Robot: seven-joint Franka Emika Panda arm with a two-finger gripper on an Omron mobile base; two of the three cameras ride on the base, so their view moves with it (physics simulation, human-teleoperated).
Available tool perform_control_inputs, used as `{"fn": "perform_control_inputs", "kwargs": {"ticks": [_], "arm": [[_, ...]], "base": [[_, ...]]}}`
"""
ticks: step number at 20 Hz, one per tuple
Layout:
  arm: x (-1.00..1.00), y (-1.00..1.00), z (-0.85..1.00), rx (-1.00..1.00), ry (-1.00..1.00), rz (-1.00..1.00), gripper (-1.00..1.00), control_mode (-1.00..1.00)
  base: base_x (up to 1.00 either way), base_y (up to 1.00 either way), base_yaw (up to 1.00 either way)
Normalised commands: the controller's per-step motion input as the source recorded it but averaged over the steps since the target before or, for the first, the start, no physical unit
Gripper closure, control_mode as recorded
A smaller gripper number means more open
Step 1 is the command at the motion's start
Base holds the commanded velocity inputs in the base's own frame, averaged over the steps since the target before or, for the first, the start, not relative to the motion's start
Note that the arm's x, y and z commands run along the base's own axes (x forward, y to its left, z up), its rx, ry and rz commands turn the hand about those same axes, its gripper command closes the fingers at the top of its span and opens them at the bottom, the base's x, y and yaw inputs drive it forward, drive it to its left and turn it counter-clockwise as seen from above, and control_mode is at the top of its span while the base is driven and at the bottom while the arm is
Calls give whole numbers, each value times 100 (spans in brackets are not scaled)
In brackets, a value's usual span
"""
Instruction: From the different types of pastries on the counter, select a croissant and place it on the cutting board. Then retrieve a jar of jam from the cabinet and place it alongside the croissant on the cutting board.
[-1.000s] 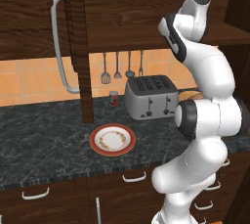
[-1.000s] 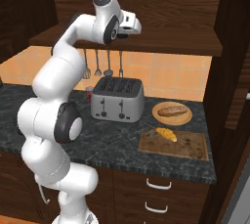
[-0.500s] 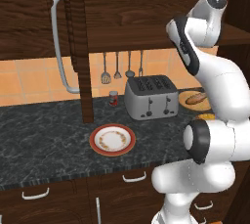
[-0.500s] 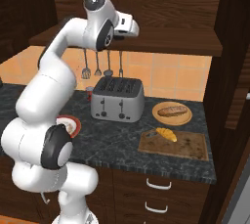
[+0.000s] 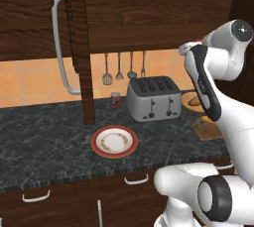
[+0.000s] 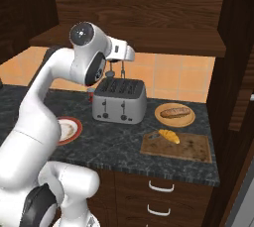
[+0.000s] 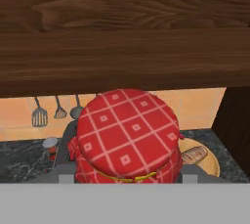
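Note:
My gripper (image 7: pixel 126 176) is shut on the jar of jam (image 7: pixel 128 135), whose red checked lid faces the hand camera. The hand (image 6: pixel 123 52) hangs in front of the cabinet's plank shelf (image 6: pixel 149 40), above the toaster. A red speck of the jar (image 5: pixel 198 41) shows by the hand. On the counter (image 6: pixel 119 144) the golden croissant (image 6: pixel 169 136) lies on the left part of the wooden cutting board (image 6: pixel 186 147). The darker oblong bun (image 6: pixel 174 112) rests on the round tan plate (image 6: pixel 188 120) behind the board. The cabinet door with its curved handle (image 5: pixel 61 47) stands open.
A silver toaster (image 6: pixel 119 102) stands under the hand. A red-rimmed plate (image 5: pixel 114 141) lies left of it. The small red canister (image 5: pixel 115 99) and hanging utensils (image 5: pixel 119 67) are at the back wall. A tall dark cupboard side (image 6: pixel 235 87) borders the board on the right.
The arm has swung out from the cabinet and the hand has dropped lower with the jar in it, now level with the shelf edge. Croissant, board and bun have stayed put.

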Motion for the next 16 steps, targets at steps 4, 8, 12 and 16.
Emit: {"fn": "perform_control_inputs", "kwargs": {"ticks": [4, 8, 12, 16], "arm": [[-100, 0, -47, 0, 0, 0, 100, -100], [-97, -6, -89, 0, 0, 0, 100, -100], [-77, -24, -100, 0, 0, 0, 100, -100], [-50, -30, -92, 0, 0, 0, 100, -100]], "base": [[0, 0, 0], [0, 0, 0], [0, 0, 0], [0, 0, 0]]}}
